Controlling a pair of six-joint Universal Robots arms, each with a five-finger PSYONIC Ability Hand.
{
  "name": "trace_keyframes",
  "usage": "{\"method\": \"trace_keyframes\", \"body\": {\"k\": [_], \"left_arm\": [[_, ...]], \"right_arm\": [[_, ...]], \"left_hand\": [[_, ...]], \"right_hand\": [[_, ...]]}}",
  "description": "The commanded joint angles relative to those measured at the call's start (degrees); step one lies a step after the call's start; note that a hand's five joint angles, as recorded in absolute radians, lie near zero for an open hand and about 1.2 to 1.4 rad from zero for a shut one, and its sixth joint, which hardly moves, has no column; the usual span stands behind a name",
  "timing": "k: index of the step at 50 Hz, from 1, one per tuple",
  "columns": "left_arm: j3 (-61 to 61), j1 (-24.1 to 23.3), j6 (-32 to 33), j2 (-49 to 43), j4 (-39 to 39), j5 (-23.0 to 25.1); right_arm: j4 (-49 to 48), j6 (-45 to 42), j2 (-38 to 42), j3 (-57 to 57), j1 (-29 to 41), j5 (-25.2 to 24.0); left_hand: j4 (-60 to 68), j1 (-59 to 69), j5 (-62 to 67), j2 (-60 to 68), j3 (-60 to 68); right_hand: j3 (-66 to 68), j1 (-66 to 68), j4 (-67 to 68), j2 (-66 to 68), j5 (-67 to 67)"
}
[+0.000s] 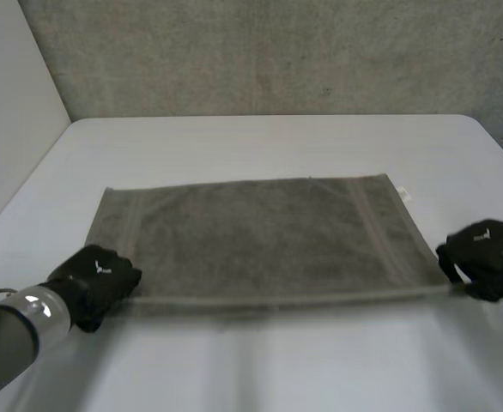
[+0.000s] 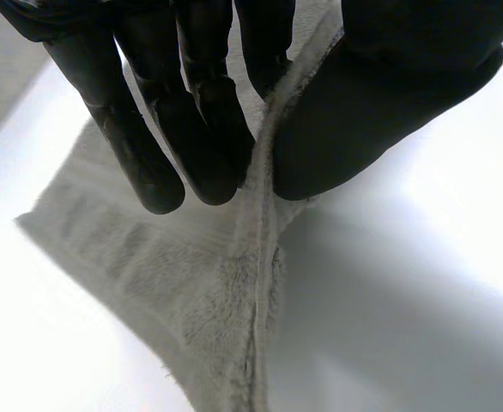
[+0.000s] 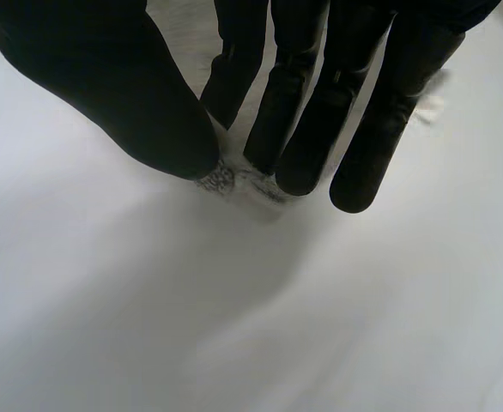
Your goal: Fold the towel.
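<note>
A grey towel (image 1: 260,236) is spread on the white table (image 1: 269,137), long side across, its near edge lifted. My left hand (image 1: 97,279) is at its near left corner; in the left wrist view the fingers (image 2: 196,129) and thumb pinch the towel's hem (image 2: 256,283) between them. My right hand (image 1: 485,256) is at the near right corner. In the right wrist view its thumb and fingers (image 3: 299,129) close on the small tip of towel corner (image 3: 234,180) that peeks out between them.
A grey wall (image 1: 269,51) rises behind the table's far edge, and a pale wall stands at the left. Bare tabletop lies beyond the towel and in front of it. A small white tag (image 1: 405,194) sticks out at the towel's far right corner.
</note>
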Motion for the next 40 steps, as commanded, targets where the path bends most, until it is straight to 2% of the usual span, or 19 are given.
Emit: {"method": "trace_keyframes", "body": {"k": [1,4,6,10,12,13,15,16,18,21,24,26,30,34,40], "left_arm": [[3.39,0.50,8.00,3.63,-14.70,8.51],[5.59,0.85,9.85,2.14,-12.15,9.48],[8.04,0.76,10.37,-3.72,-7.34,9.04],[13.06,-0.38,10.73,-10.61,-3.80,7.63],[19.44,-0.56,10.73,-17.16,-2.05,4.75],[19.48,-0.56,10.73,-17.20,-2.04,4.73],[26.73,-0.82,10.82,-23.58,-1.08,1.67],[26.77,-0.82,10.82,-23.61,-1.07,1.66],[34.03,-1.00,10.82,-29.21,-0.55,0.52],[41.15,-1.00,10.82,-34.49,0.50,0.25],[44.61,-1.09,10.82,-36.89,1.03,0.16],[50.21,-1.17,10.82,-40.73,1.91,0.25],[54.81,-1.17,10.82,-44.09,3.58,0.42],[60.24,-1.26,10.73,-47.95,8.14,0.60],[62.63,-1.26,10.64,-50.60,12.90,0.78]], "right_arm": [[10.22,-10.35,-3.39,1.17,-1.14,-0.14],[8.02,-9.29,-2.86,-0.24,-0.70,-0.23],[3.57,-6.67,-1.38,-1.73,0.17,0.03],[-0.68,-4.02,3.55,-5.25,2.20,0.91],[-3.65,-1.31,8.10,-9.53,6.13,3.18],[-3.67,-1.30,8.12,-9.56,6.15,3.20],[-6.90,1.15,12.76,-14.63,10.62,7.48],[-6.92,1.16,12.78,-14.65,10.64,7.50],[-11.64,2.74,17.16,-19.20,13.35,11.70],[-17.17,3.71,20.33,-22.72,15.02,14.17],[-20.36,4.15,21.75,-24.06,15.74,14.97],[-27.18,4.85,24.28,-26.51,17.83,15.85],[-33.90,4.68,26.84,-28.63,19.16,17.26],[-41.79,4.33,30.70,-31.96,19.95,19.36],[-46.29,4.33,34.23,-35.13,20.66,19.02]], "left_hand": [[10.28,11.83,10.53,10.27,10.37],[10.28,11.83,10.53,10.27,10.37],[10.28,11.83,10.53,10.27,10.37],[10.28,11.83,10.53,10.27,10.37],[10.28,11.83,10.53,10.27,10.37],[10.28,11.83,10.53,10.27,10.37],[10.28,11.83,10.53,10.27,10.37],[10.28,11.83,10.53,10.27,10.37],[10.28,11.83,10.53,10.27,10.37],[10.28,11.83,10.53,10.27,10.37],[10.28,11.83,10.53,10.27,10.37],[10.28,11.83,10.53,10.27,10.37],[10.28,11.83,10.53,10.27,10.37],[10.28,11.83,10.53,10.27,10.37],[10.28,11.83,10.53,10.27,10.37]], "right_hand": [[11.68,24.50,11.55,12.22,13.12],[11.68,24.50,11.55,12.22,13.12],[11.68,24.50,11.55,12.22,13.12],[11.68,24.50,11.55,12.22,13.12],[11.68,24.50,11.55,12.22,13.12],[11.68,24.50,11.55,12.22,13.12],[11.68,24.50,11.55,12.22,13.12],[11.68,24.50,11.55,12.22,13.12],[11.68,24.50,11.55,12.22,13.12],[11.68,24.50,11.55,12.22,13.12],[11.68,24.50,11.55,12.22,13.12],[11.68,24.50,11.55,12.22,13.12],[11.68,24.50,11.55,12.22,13.12],[11.68,24.50,11.55,12.22,13.12],[11.68,24.50,11.55,12.22,13.12]]}}
